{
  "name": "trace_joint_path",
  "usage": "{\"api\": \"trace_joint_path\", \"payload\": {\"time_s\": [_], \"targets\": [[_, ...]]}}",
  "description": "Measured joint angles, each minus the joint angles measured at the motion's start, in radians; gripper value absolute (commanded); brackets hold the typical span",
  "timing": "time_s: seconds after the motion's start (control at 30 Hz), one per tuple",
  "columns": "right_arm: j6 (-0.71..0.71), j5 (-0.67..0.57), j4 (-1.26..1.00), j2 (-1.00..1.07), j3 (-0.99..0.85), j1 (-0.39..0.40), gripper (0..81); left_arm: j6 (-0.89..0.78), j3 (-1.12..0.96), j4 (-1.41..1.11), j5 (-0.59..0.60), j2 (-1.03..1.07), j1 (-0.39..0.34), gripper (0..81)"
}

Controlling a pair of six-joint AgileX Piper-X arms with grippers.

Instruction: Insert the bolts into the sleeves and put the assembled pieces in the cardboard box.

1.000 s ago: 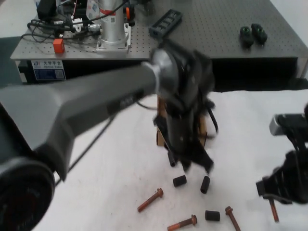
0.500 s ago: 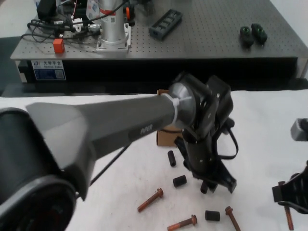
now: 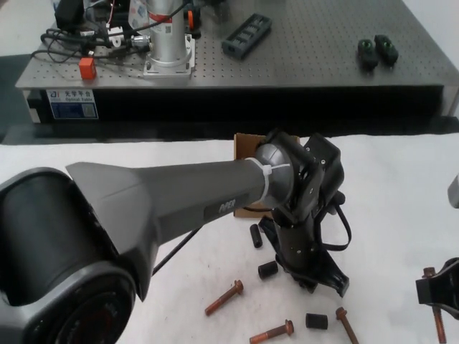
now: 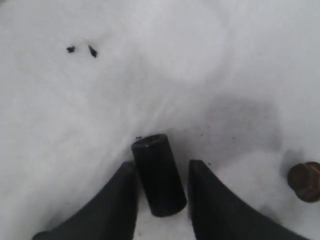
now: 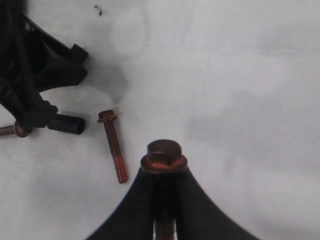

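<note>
1. the left gripper [image 4: 163, 169] has swung away from the box [image 3: 246, 140] and come down over a sleeve [image 4: 157, 181] lying mid-cloth [image 4: 215, 60]; a second ago it hung just in front of the box, and half a second ago it was just above this sleeve; i judge that the next pick has begun.
2. its fingers stand open with the sleeve between them and nothing gripped; one finger looks to touch the sleeve's side, though the shadow there leaves that unsure; the other shows a thin gap.
3. the sleeve lies on its side on the cloth; its long axis runs along the gap between the fingers, skewed slightly toward one of them; one end faces out past the fingertips, the other back toward the wrist; closing would likely clamp it across its round wall and leave both ends free for a bolt.
4. the right gripper [image 5: 164, 176] has drawn back toward the near right of the cloth; it is closed on a bolt [image 5: 164, 156]; the head sits out past the fingertips and the shank runs between them and out the other side, crosswise to the gripper.
5. a loose bolt [image 5: 113, 145] lies flat near a spare sleeve [image 5: 66, 124], both close by the left gripper and well apart from the box.
</note>
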Motion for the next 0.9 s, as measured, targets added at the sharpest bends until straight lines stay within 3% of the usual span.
{"api": "trace_joint_path", "payload": {"time_s": [0.13, 0.23, 0.63, 0.73, 0.83, 0.9], "targets": [[0.000, 0.002, 0.009, -0.006, 0.000, 0.000, 1.2, 0.000, -0.002, -0.013, 0.010, 0.005, 0.000, 16.8], [0.000, 0.002, 0.011, -0.007, 0.000, 0.000, 1.2, 0.000, -0.004, -0.015, 0.010, 0.005, 0.000, 0.6], [0.003, -0.019, 0.006, -0.039, 0.001, 0.000, 1.2, -0.017, 0.029, -0.010, 0.043, -0.081, 0.021, 0.7], [0.038, -0.106, -0.025, -0.096, 0.001, 0.000, 1.2, -0.055, 0.191, -0.102, 0.052, -0.305, 0.069, 0.7], [0.120, -0.212, -0.095, -0.175, 0.001, 0.000, 1.2, -0.133, 0.602, -0.449, 0.188, -0.671, 0.106, 0.7], [0.201, -0.302, -0.188, -0.204, 0.005, 0.019, 1.2, -0.160, 0.773, -0.624, 0.275, -0.787, 0.102, 0.7]]}}
